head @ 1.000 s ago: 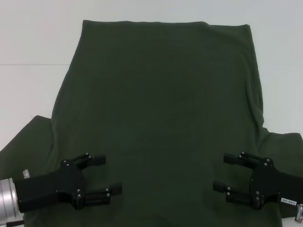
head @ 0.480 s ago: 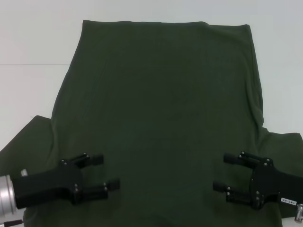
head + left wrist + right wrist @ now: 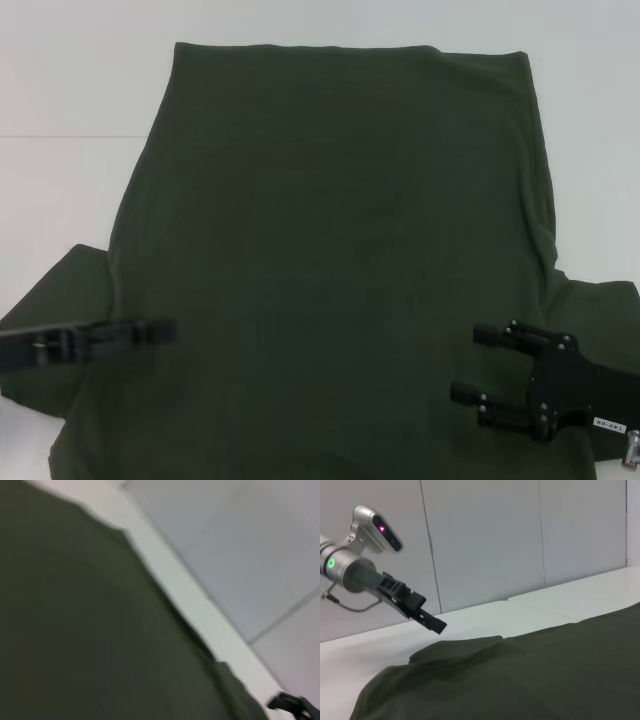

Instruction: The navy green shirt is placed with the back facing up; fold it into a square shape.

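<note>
Left end effector (image 3: 150, 330) swung out to sleeve, one navy green shirt (image 3: 340, 230), two arms

The navy green shirt (image 3: 330, 250) ran off the head view's lower edge. The left gripper (image 3: 150, 331) was motion-blurred, its jaws' spread unreadable.

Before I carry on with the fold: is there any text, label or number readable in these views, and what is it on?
Small white label on the right end effector, at its wrist end: dark characters, too small to read.
navy green shirt: plain back facing up, no lettering showing.
left end effector: no markings visible in any view.
Nothing else carries text.
</note>
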Controlling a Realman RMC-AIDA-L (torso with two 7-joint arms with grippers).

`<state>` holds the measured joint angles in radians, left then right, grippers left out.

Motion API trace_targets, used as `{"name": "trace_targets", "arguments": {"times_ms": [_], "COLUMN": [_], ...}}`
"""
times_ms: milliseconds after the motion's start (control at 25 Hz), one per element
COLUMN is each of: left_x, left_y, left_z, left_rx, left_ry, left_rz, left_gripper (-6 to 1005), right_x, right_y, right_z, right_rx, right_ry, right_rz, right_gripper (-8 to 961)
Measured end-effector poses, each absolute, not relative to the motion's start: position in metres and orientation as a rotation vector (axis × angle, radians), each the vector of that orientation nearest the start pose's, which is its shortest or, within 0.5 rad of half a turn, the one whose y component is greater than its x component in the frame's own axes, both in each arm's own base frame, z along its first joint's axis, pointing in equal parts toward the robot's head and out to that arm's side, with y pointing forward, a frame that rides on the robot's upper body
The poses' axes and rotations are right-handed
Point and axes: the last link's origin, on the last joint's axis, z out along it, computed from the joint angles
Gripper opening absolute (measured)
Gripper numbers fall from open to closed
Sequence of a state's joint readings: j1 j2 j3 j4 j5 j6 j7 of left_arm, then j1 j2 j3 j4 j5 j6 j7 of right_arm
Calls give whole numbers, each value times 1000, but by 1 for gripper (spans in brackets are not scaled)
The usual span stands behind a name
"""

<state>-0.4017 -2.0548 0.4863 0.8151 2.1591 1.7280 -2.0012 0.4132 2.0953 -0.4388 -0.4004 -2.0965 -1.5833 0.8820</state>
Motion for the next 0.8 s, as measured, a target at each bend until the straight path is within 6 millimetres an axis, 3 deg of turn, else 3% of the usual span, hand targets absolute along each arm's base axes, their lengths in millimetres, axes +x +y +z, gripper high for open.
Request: {"name": "trace_targets", "arguments": {"times_ms": [320,560,800], "left_x": [-333,-354,-370], "left_y": [291,291,296], "left_z": [105,116,120], "left_rx": [-2107,-1945,-1873], "left_ry": [-1875,-1987,-1957], "left_rz": [-624,-529,-417], "left_gripper": [946,946,945], "right_x": [311,310,309], "right_y": [267,268,270], "right_z": [-32,-33,-33], "right_rx": [-2611,-2612,-2611], "right_ry": [467,469,464], "right_rz": [775,778,783], "right_gripper": [817,817,818]}}
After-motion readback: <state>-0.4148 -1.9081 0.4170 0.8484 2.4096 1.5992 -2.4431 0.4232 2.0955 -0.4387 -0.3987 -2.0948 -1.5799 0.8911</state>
